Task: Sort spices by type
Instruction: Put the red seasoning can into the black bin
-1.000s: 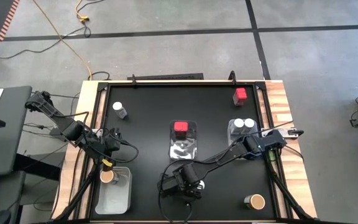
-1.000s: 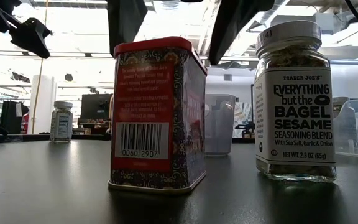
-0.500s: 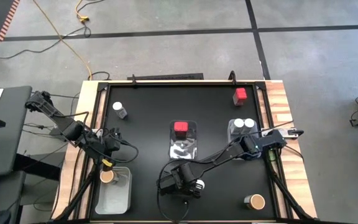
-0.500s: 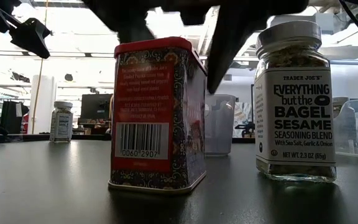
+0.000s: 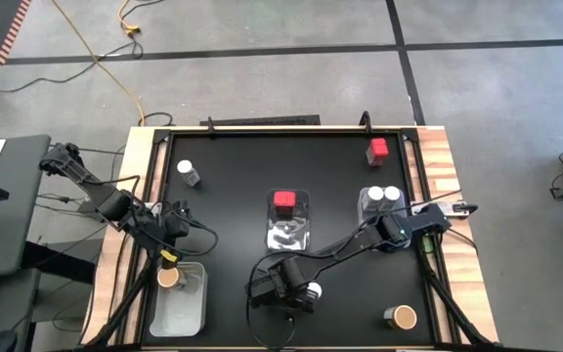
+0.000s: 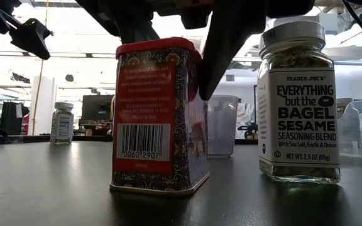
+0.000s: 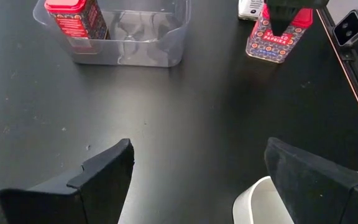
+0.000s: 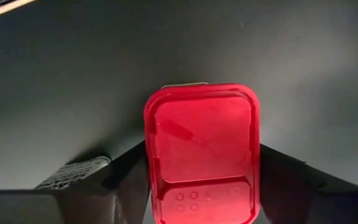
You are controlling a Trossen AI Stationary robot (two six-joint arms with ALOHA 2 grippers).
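Red-lidded paprika tin (image 6: 158, 116) stands upright at the table's near edge, just beside a bagel-seasoning jar (image 6: 299, 103). My right gripper (image 8: 201, 163) straddles the tin, fingers (image 6: 222, 53) on both sides, closing on it. My left gripper (image 7: 194, 171) hovers wide open, empty, near the left bin (image 5: 179, 298).

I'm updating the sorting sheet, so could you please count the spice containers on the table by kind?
Red square-topped tins: 3
White-lidded round jars: 4
Brown-topped round jars: 2
Total: 9
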